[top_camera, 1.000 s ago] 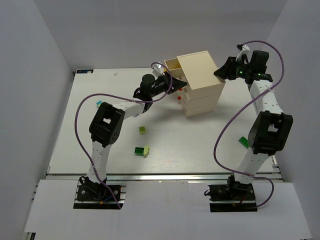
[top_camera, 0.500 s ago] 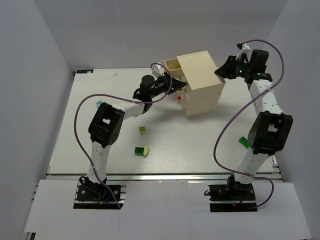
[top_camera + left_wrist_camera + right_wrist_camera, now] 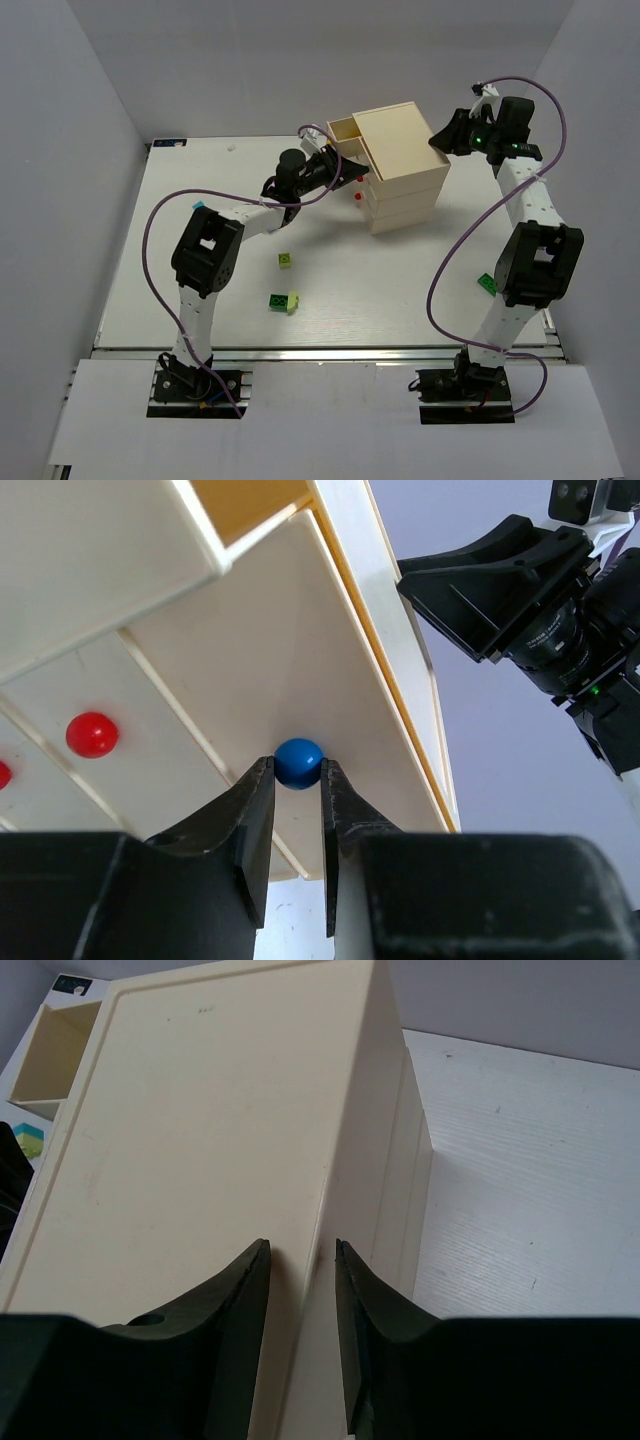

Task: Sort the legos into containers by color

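The cream chest (image 3: 405, 150) stands at the back middle of the table, one top drawer (image 3: 343, 128) pulled out to the left. My left gripper (image 3: 348, 168) is at its front, shut on a blue knob (image 3: 298, 761) of an upper drawer front (image 3: 250, 650). My right gripper (image 3: 437, 143) stands open at the chest's top right edge (image 3: 322, 1200), one finger (image 3: 240, 1305) over the top and the other beside the side wall. Loose legos lie on the table: a green one (image 3: 286, 260), a green and pale yellow pair (image 3: 284, 301), a green one (image 3: 487, 284) and a blue one (image 3: 198, 206).
Red knobs (image 3: 358, 181) mark the lower drawers, two red knobs (image 3: 92, 734) showing left of my left fingers. The pulled-out drawer (image 3: 55, 1055) looks empty where it shows. White walls enclose the table (image 3: 180, 300) on three sides. The right arm's cable loops over the table's right side.
My right gripper's jaws have narrowed a little around the chest's top edge. The left arm has shifted slightly left, still on the blue knob.
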Controlling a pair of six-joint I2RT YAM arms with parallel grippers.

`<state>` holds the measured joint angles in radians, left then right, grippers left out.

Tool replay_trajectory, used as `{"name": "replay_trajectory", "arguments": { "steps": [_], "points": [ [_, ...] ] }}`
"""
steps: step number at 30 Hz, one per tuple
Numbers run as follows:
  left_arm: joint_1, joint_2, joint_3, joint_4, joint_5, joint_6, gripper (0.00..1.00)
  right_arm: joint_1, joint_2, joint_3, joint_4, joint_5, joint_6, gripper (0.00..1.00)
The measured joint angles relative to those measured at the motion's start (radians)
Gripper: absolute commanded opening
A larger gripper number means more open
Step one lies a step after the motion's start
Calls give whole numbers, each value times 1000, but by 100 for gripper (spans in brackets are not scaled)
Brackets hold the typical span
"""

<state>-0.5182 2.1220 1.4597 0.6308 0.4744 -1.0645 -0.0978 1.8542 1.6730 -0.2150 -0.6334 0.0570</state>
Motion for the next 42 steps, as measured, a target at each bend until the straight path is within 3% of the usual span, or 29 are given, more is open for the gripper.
{"name": "replay_trajectory", "arguments": {
  "steps": [36,37,38,40,42],
  "points": [
    [61,-121,-130,-50,57,63,0,-1,13,13,13,38,1,38],
    [62,-121,-130,-50,58,63,1,-1,13,13,13,40,1,39],
    [63,-121,-130,-51,60,63,14,-1,13,13,13,42,0,44],
    [64,-121,-130,-51,63,63,27,-2,13,13,12,51,-1,51],
    [65,-121,-130,-52,65,64,47,-7,15,13,13,54,1,58]
  ]
}}
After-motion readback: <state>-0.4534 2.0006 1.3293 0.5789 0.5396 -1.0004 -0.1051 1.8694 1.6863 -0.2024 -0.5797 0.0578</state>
